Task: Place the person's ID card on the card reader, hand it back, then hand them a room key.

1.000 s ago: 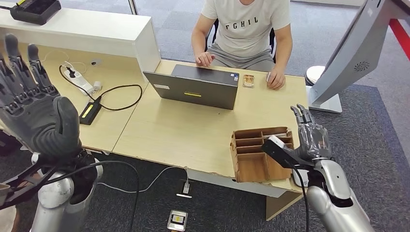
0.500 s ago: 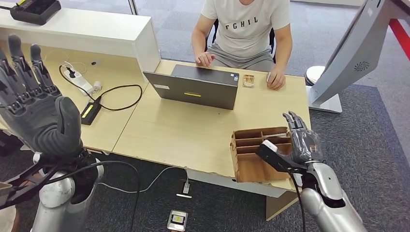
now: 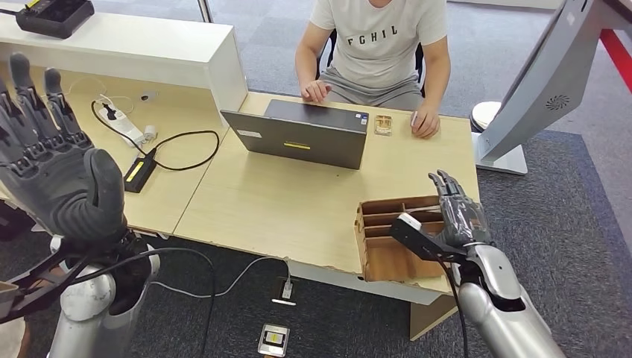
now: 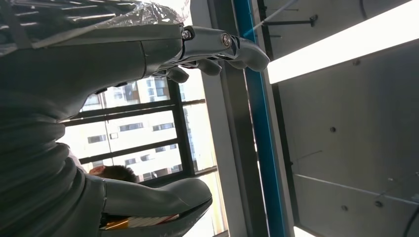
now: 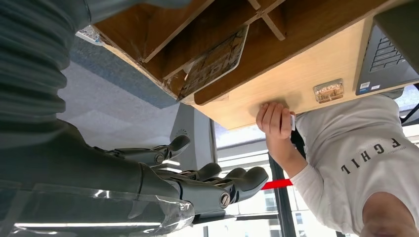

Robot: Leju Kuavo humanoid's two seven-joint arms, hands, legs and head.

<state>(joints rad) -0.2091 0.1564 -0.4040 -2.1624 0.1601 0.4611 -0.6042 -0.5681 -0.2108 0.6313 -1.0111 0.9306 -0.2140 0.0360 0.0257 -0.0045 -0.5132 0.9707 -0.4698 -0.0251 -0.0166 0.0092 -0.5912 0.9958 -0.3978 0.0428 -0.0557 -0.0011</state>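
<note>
**A:** Item one, the container?

**B:** Box, thin brown wood, open-topped and split by slats into compartments. It stands on the pale wood-grain desk, at about 4 o'clock from the grey laptop.

**A:** Item two, the card?

**B:** Card, flat and rectangular with rounded corners and a printed face. It leans tilted inside one compartment of the box. Whether it is an ID or a room key cannot be told.

**A:** Right hand, relative to it?

**B:** Right hand, dark jointed fingers on a silver arm, is raised at the box's 3 o'clock edge. The fingers are apart and hold nothing, and the card is clear of them.

**A:** Left hand?

**B:** Left hand, at 9 o'clock in the head view, is lifted palm-out. The fingers are spread and hold nothing.

**A:** Remainder?

**B:** Person in a white T-shirt is seated at 12 o'clock, hands on the desk. A small tan block lies just beside one of them.
</note>
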